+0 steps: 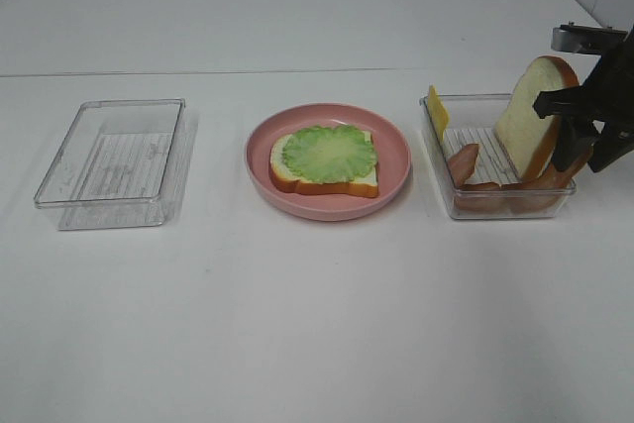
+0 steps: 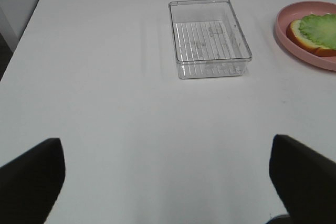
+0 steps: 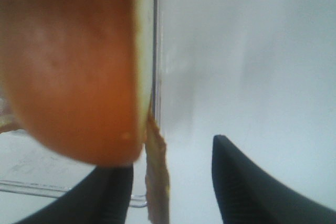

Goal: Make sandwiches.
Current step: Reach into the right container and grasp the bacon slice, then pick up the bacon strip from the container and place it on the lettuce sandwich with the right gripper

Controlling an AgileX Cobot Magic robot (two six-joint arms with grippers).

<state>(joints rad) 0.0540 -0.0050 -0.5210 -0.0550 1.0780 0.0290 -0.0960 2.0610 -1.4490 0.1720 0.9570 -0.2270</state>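
A bread slice topped with a green lettuce leaf (image 1: 328,155) lies on the pink plate (image 1: 396,149) in the middle of the table; the left wrist view catches its edge (image 2: 315,30). The right clear tray (image 1: 436,134) holds a yellow cheese square (image 1: 437,106), bacon strips (image 1: 463,160) and a second bread slice (image 1: 530,116) leaning upright. My right gripper (image 1: 575,160) hangs at that tray's right wall. In its wrist view a thin bacon strip (image 3: 156,182) and the tray wall stand between the parted fingers, beside the bread's crust (image 3: 68,66). My left gripper (image 2: 165,145) is wide open over bare table.
An empty clear tray (image 1: 114,160) sits at the left, also seen ahead of the left gripper (image 2: 209,38). The table's back seam runs behind the plate. White tabletop stretches across the front.
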